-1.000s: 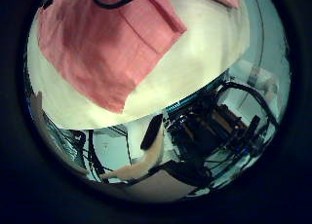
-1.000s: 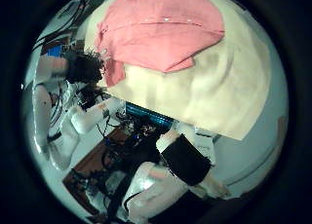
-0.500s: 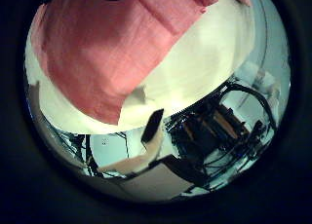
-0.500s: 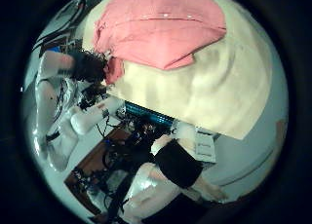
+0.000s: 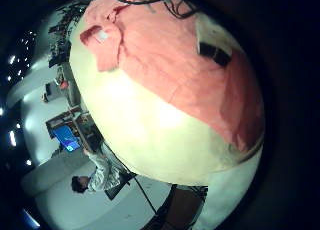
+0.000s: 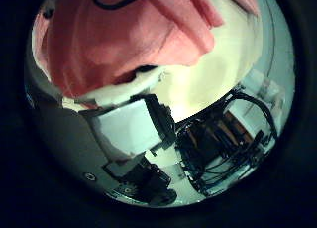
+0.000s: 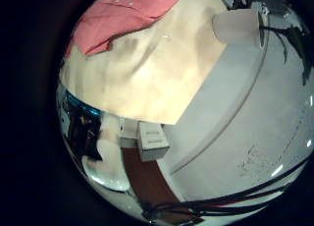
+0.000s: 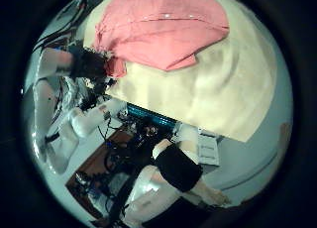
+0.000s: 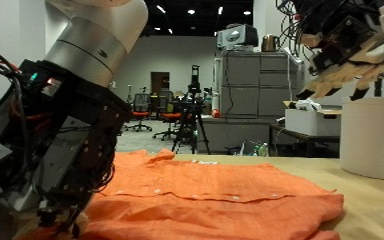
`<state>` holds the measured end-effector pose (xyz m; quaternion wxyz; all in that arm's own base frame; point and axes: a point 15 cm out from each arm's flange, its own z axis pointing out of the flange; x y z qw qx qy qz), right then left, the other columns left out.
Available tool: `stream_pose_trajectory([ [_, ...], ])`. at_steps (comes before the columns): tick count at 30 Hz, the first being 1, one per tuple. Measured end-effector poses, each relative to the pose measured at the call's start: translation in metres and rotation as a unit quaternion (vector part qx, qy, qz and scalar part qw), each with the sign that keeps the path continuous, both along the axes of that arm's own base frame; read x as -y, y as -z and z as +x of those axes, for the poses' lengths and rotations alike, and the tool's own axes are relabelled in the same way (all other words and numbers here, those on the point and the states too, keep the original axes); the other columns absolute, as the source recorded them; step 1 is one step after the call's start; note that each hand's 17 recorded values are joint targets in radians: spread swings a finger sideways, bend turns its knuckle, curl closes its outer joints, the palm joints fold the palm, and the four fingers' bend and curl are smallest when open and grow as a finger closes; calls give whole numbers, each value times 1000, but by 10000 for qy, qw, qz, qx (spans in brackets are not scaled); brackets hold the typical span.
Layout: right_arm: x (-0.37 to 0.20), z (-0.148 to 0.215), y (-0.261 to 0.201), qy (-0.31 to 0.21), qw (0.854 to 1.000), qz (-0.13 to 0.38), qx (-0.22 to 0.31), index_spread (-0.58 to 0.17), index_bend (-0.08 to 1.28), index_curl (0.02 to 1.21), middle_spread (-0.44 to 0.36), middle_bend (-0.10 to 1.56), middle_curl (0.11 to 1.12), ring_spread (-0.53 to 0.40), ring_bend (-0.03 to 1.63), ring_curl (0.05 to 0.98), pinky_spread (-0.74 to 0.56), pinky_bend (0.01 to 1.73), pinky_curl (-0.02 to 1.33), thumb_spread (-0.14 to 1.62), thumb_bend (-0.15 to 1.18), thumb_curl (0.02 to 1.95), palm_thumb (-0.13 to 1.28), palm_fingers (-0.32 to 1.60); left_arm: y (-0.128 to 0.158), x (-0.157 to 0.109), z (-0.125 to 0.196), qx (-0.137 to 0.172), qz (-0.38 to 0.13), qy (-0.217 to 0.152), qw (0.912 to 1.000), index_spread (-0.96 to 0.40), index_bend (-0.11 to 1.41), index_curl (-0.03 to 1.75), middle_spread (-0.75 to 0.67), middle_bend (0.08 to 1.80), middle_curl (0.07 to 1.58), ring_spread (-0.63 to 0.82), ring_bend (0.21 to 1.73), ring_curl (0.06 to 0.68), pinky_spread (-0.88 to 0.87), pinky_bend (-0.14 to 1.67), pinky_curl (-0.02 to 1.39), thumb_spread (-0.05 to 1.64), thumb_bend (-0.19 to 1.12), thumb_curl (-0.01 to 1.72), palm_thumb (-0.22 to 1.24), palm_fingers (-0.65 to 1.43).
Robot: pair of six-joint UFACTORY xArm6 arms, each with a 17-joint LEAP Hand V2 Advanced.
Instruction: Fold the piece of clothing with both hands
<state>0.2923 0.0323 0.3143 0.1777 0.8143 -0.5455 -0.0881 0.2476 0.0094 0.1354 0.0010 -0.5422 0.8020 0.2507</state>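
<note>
Nearest to you, the left arm is reaching down to the near corner of the orange garment, and the left robot hand is sitting right at that edge of the cloth. Its palm views are showing the fabric close up, with its own white parts against the hem, but you cannot tell whether its fingers are pinching the cloth or only resting on it.

The garment is lying spread over the pale bench, mostly flat, with shallow creases and a rumpled near edge; no clean fold is showing yet.

Farther off, the right robot hand is hanging high above the bench, well apart from the cloth, with its fingers loose and apart and nothing in them.

You are looking at the first grasp, as far as can be judged: one side is arriving, the other is not engaged. Next you will probably need to bring the right robot hand down to the matching corner and confirm both holds before lifting, or the cloth may drag unevenly
</note>
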Motion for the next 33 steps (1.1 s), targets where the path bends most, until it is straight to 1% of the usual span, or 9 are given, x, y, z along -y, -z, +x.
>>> stream_pose_trajectory([
  [5,3,2,5,43,10000,-24,-82,-350,183,342,56,187,298,225,188,213,264,256,326,1343,-5,229,426,78,-4,5,3,-106,-84,-51,9999,-490,377,644,-494,863,763,-501,1152,506,-669,991,566,955,72,503,817,1153],
  [7,8,3,8,123,9999,-30,-115,-350,175,337,48,186,298,211,198,216,255,265,326,1360,-4,228,437,97,-7,7,6,-89,-119,-61,9999,-527,403,696,-509,880,796,-498,1187,520,-672,1037,584,952,67,534,836,1135],
  [11,13,12,18,155,9999,-25,3,-349,162,325,28,183,298,180,229,230,227,275,330,1354,-13,230,434,126,-14,7,10,-88,-102,-86,9999,-589,431,798,-532,908,857,-486,1240,538,-671,1095,603,948,47,583,851,1098],
  [14,21,-6,50,154,9993,-85,-342,-351,161,317,12,188,302,159,250,242,205,274,331,1333,-14,234,426,134,-21,8,14,-63,-91,-107,9999,-621,438,875,-544,914,894,-477,1263,544,-667,1122,609,949,32,616,857,1075],
  [16,23,-15,73,94,9989,-80,-456,-351,161,313,7,194,306,145,256,247,197,271,330,1317,-14,238,427,137,-26,8,18,-29,-95,-126,9999,-638,426,921,-551,916,917,-473,1278,547,-664,1136,611,951,22,637,860,1062],
  [19,22,-11,92,-41,9995,2,-307,-350,156,304,-5,196,312,122,274,252,189,265,327,1286,-16,247,427,151,-29,10,21,-2,-128,-150,9998,-662,409,991,-559,913,946,-468,1291,548,-660,1150,611,953,7,665,864,1051],
  [23,21,-8,104,-108,9998,49,-169,-348,148,292,-15,203,321,100,300,261,176,258,326,1221,-28,254,407,162,-30,12,22,-25,-140,-160,9998,-684,381,1066,-568,904,976,-465,1300,547,-658,1163,611,955,-6,691,871,1045],
  [29,19,-16,134,-218,9996,108,-153,-336,145,274,-23,206,333,76,322,269,167,270,328,1122,-27,268,376,151,-32,17,20,-69,-159,-157,9997,-711,331,1179,-581,886,1019,-461,1310,542,-656,1171,605,956,-9,733,874,1040],
  [33,10,-21,144,-392,9990,114,-190,-332,149,269,-24,207,337,68,328,269,164,272,328,1088,-20,280,389,148,-34,16,19,-90,-146,-171,9997,-722,299,1242,-588,873,1042,-460,1311,538,-650,1172,603,957,-10,755,870,1041],
])
